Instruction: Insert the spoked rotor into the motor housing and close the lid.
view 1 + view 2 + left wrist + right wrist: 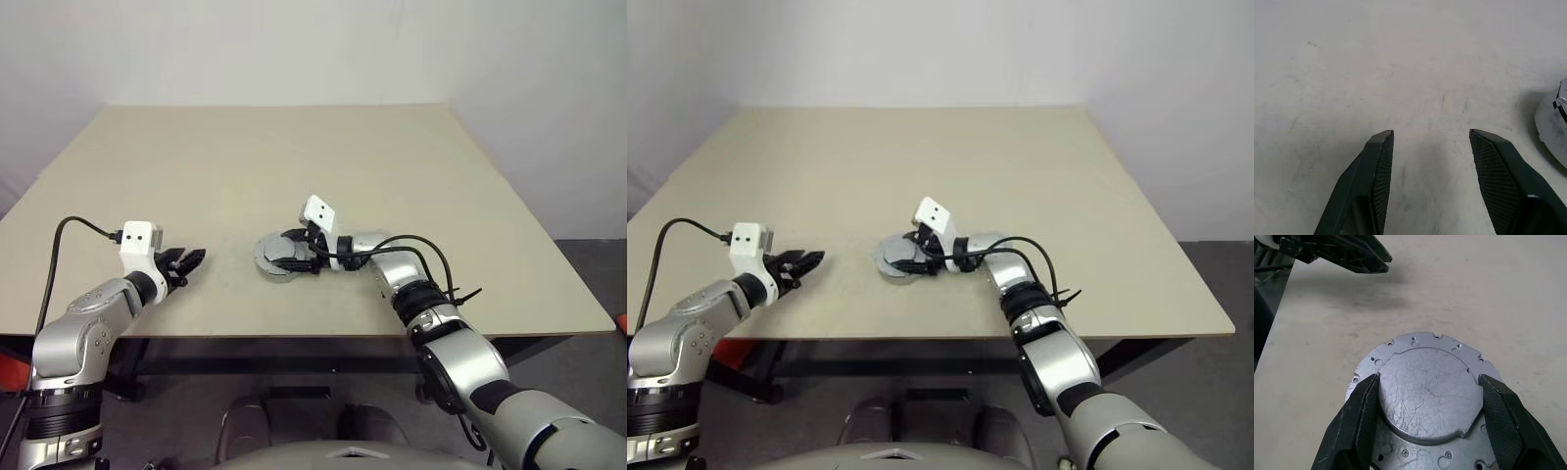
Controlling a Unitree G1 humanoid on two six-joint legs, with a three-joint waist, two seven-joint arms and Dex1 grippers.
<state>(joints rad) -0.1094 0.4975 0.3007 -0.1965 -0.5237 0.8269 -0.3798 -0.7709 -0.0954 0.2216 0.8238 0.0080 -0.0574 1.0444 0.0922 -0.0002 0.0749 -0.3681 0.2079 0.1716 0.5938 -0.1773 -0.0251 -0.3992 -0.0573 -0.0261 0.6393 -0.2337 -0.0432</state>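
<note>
Near the surface's (470, 176) front we are closing the lid (1427, 396), right gripper's (1427, 404) fingers clamped on it. Next it is needing seating, we judge; left gripper's (1430, 166) fingers are standing apart, empty

Premises read as a robotics test lab or bench cell — a single plain beige table (294, 166) on a dark metal frame stands against bare white walls (294, 49) over a grey floor (593, 269), its scuffed top carrying one machined metal assembly (1425, 396).
</note>
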